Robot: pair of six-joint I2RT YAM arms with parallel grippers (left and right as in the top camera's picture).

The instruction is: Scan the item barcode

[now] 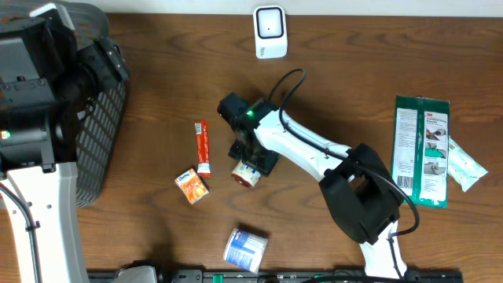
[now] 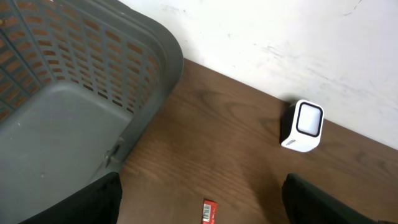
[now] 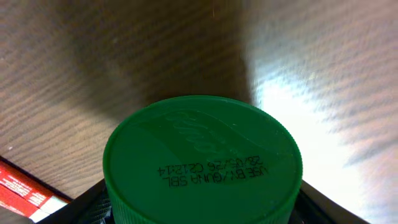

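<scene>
Left gripper (image 2: 203, 190): fingers spread wide, nothing between them; positioned left of the scanner (image 1: 269, 31), by the basket (image 1: 100, 118). Jar (image 1: 246, 174): green-lidded, on the near side of the scanner, slightly left of it. Right gripper (image 3: 202, 208): fingers flank the lid (image 3: 202, 158); whether they clamp it cannot be told.

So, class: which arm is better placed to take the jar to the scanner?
Right. The right gripper has a finger on either side of the green-lidded jar, and the scanner is near. The left gripper hangs open by the basket, away from the jar.
</scene>
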